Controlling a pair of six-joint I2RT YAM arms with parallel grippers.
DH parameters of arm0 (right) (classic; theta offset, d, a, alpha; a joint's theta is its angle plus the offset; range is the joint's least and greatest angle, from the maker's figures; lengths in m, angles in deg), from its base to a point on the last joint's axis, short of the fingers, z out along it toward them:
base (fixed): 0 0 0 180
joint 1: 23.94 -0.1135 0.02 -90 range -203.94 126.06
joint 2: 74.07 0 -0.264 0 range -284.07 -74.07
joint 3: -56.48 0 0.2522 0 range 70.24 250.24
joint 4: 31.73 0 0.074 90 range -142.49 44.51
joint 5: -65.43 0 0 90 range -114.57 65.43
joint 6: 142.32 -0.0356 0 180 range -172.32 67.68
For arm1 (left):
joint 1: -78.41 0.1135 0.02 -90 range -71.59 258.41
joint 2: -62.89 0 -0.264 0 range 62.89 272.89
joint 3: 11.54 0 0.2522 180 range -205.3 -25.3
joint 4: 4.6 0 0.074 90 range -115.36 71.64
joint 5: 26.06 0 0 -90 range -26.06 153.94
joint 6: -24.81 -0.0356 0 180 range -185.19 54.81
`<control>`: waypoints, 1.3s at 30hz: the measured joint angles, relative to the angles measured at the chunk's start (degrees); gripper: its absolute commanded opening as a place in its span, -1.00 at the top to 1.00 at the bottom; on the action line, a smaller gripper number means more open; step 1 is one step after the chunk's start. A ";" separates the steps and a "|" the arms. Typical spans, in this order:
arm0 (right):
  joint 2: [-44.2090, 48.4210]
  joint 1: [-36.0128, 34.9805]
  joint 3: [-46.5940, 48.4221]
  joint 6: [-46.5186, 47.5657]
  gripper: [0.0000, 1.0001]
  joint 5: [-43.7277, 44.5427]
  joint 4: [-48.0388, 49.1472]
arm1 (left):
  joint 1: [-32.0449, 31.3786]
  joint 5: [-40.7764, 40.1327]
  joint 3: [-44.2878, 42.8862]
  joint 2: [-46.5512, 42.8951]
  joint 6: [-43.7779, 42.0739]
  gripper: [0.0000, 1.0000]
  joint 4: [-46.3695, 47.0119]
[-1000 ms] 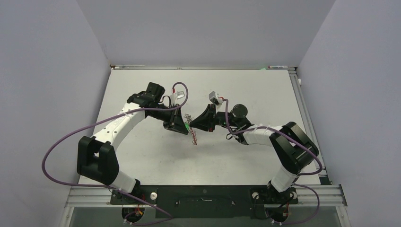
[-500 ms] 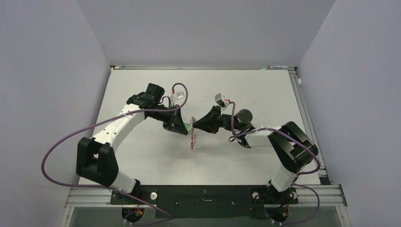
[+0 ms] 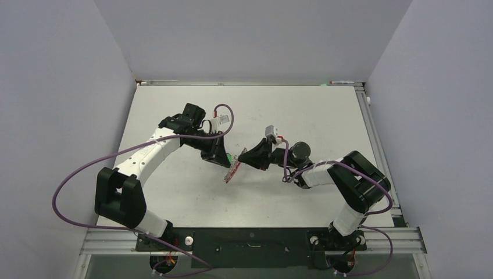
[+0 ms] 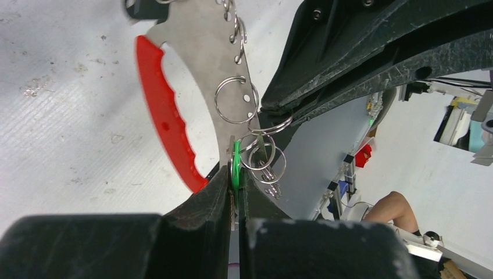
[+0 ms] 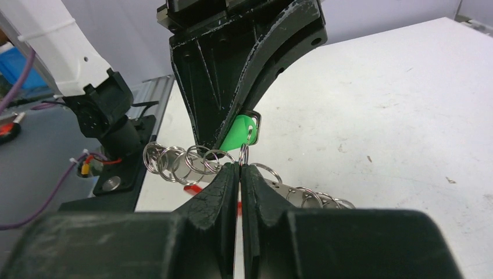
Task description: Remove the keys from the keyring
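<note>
The keyring (image 4: 200, 52) is a flat silvery plate with a red crescent band (image 4: 165, 122) and several small split rings through its holes. It hangs between both grippers above the table (image 3: 302, 110), and it also shows in the top view (image 3: 232, 172). My left gripper (image 4: 234, 174) is shut on the green-headed key (image 4: 235, 165). My right gripper (image 5: 240, 167) is shut on a small split ring (image 5: 244, 152) that joins the green key head (image 5: 237, 133). In the top view the left gripper (image 3: 225, 160) and the right gripper (image 3: 245, 158) nearly touch. A few tiny silvery rings (image 4: 271, 187) dangle below. A black head shows.
Purple cables (image 3: 75, 174) loop from the left arm and another runs along the right arm (image 3: 349, 168). Grey walls close the table at the left, back and right. A metal rail (image 3: 256, 238) runs along the near edge.
The right gripper has shifted slightly toward the near edge. The keyring has swung from hanging straight to tilted, so its red band now faces the top camera.
</note>
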 measured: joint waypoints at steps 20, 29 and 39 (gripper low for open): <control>-0.44 -1.01 -3.96 12.92 0.43 2.27 1.95 | -3.54 -8.72 -1.20 0.28 -4.57 1.00 -2.89; 1.09 -1.01 -0.96 16.13 0.35 1.16 -8.26 | -3.56 -9.18 -1.38 0.28 -5.38 1.00 -3.74; 1.16 -1.07 3.41 16.83 0.34 -1.22 -15.54 | -4.52 -9.49 -1.79 0.33 -6.10 1.00 -4.13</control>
